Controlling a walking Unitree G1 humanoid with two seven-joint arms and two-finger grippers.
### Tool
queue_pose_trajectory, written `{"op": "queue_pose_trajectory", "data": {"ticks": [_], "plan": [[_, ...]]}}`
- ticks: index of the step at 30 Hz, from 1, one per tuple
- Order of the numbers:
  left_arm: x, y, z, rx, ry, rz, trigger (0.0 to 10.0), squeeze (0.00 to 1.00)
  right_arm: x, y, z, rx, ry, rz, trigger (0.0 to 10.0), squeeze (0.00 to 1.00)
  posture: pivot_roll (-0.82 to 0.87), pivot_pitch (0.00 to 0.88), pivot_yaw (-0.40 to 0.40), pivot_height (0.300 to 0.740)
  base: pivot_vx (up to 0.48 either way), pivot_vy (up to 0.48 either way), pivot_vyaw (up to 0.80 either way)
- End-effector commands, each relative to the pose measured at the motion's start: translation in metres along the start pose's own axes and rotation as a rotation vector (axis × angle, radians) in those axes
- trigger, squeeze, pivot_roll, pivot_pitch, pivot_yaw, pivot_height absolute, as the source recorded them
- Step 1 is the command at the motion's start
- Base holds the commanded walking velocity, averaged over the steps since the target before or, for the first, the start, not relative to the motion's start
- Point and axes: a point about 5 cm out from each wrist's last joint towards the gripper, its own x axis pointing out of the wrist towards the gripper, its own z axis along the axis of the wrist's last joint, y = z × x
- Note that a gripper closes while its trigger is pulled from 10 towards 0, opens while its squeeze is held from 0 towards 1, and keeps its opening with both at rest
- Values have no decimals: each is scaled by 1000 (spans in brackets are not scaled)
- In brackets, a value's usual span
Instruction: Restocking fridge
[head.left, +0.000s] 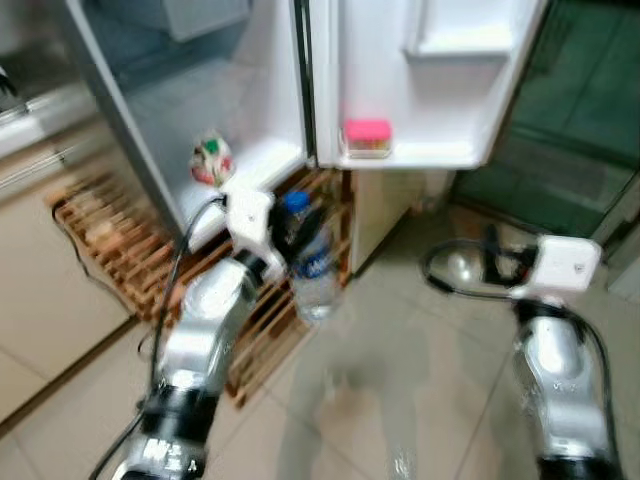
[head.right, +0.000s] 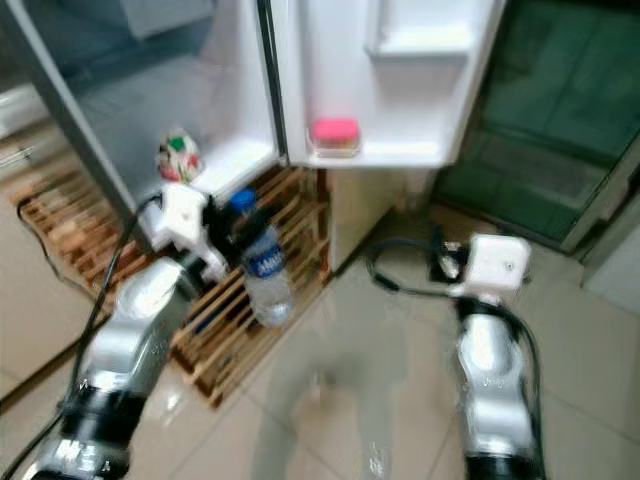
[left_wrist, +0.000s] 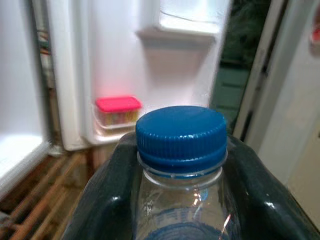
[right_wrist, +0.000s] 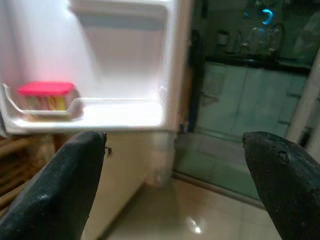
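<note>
My left gripper (head.left: 290, 235) is shut on a clear water bottle (head.left: 312, 268) with a blue cap (left_wrist: 181, 134), held upright just in front of the open fridge (head.left: 215, 90). Its two black fingers (left_wrist: 102, 210) hug the bottle's neck. The fridge door (head.left: 420, 70) stands open, and a pink-lidded box (head.left: 367, 137) rests on its lower door shelf (head.left: 415, 155). A red, green and white packet (head.left: 211, 160) lies on the fridge's bottom shelf. My right gripper (right_wrist: 175, 165) is open and empty, raised at the right, facing the door shelf.
A wooden slatted rack (head.left: 150, 250) lies on the floor under the fridge. Pale cabinets (head.left: 40, 250) stand at the left. The floor is glossy tile (head.left: 400, 380). A dark green glass door (head.left: 590, 110) is at the right, behind the fridge door.
</note>
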Motion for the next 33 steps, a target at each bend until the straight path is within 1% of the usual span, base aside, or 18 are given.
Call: {"op": "queue_pose_trajectory", "data": {"ticks": [1, 6, 14, 22, 23, 26, 27, 28, 29, 30, 31, 33], "plan": [[-8, 15, 8, 37, -21, 49, 10000, 0, 3, 17, 4, 23, -13, 50, 10000, 0, -63, 0, 57, 740, 480, 0, -775], [-6, 13, 9, 24, -38, 32, 10000, 0, 3, 17, 4, 22, -13, 51, 10000, 0, -66, 0, 57, 740, 480, 0, -775], [-6, 10, 10, 33, -45, 4, 10000, 0, 4, 17, 5, 22, -19, 49, 10000, 0, -68, 0, 60, 740, 480, 0, -771], [-4, 8, 10, 62, -24, -7, 10000, 0, 3, 17, 5, 20, -28, 55, 10000, 0, -67, 0, 58, 740, 0, 0, -759], [-3, 5, 12, 50, -28, -26, 10000, 0, 3, 18, 6, 31, -42, 57, 10000, 0, -67, 0, 58, 740, 0, 0, 0], [-3, 0, 14, 50, -27, -68, 10000, 0, 3, 19, 7, 31, -47, 62, 10000, 0, -67, 0, 58, 740, 0, 0, 0], [-3, 0, 14, 50, -27, -68, 10000, 0, 3, 19, 7, 31, -47, 62, 10000, 0, -67, 0, 58, 740, 0, 0, 0], [-3, -6, 16, 48, -17, -129, 10000, 0, 3, 20, 7, 31, -48, 66, 10000, 0, -66, 0, 57, 740, 0, 0, 0], [-3, -6, 16, 48, -17, -129, 10000, 0, 3, 20, 7, 31, -48, 66, 10000, 0, -66, 0, 57, 740, 0, 0, 0], [-3, -9, 17, 45, -15, -160, 10000, 0, 2, 20, 7, 32, -49, 70, 10000, 0, -66, 0, 57, 740, 0, 0, 0], [-3, -14, 23, 47, -8, -228, 10000, 0, 2, 23, 8, 34, -49, 87, 10000, 0, -66, 0, 57, 740, 0, 0, 0], [-3, -15, 26, 51, -12, -244, 10000, 0, 2, 24, 8, 35, -49, 97, 10000, 0, -67, 0, 58, 740, 0, 0, 0]]}}
